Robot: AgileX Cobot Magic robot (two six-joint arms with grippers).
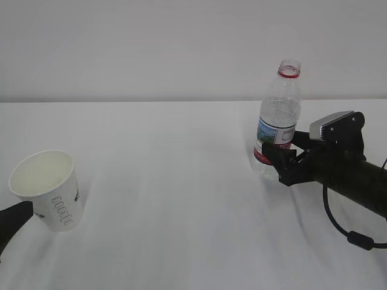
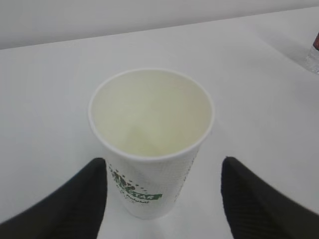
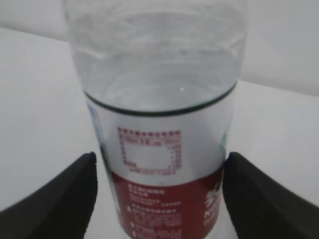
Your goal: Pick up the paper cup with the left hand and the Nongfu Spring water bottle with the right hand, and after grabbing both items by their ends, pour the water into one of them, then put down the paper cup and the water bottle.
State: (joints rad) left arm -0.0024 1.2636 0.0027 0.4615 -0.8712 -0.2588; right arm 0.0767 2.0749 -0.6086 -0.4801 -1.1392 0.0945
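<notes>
Landmark = the Nongfu Spring water bottle (image 1: pixel 279 121), standing upright on the white table (image 1: pixel 181 181), no cap, red neck ring at top.

Right hand (image 1: pixel 284 158): comes in from the right of the bottle, forearm low and roughly level, angled slightly down toward the table, grey-white panel on top, black cable looping under it. Its fingers straddle the bottle's lower part, at label height. In the right wrist view the bottle (image 3: pixel 157 124) fills the middle; the two black fingers (image 3: pixel 55 199) sit either side of it. Left one shows a thin sliver of table between finger and label; right one is right at the bottle's edge, can't tell if touching. So right gripper (image 3: pixel 157 199): jaws spread around the bottle, no firm clamp visible.

Paper cup (image 1: pixel 47 188): far left of the bottle, well apart, nearer the camera. Stands upright on the table, mouth up. Inside looks pale, slightly yellowish; water level can't be made out.

Left hand (image 1: pixel 12 219): only a black fingertip shows at the frame edge, far left of the bottle, just beside the cup's lower left. Left wrist view: cup (image 2: pixel 149 139) centred between the fingers (image 2: pixel 70 204); clear table gap on the right side, left finger close to the cup wall, contact unclear. Left gripper (image 2: pixel 162 199): jaws wide around the cup, not squeezing it.
</notes>
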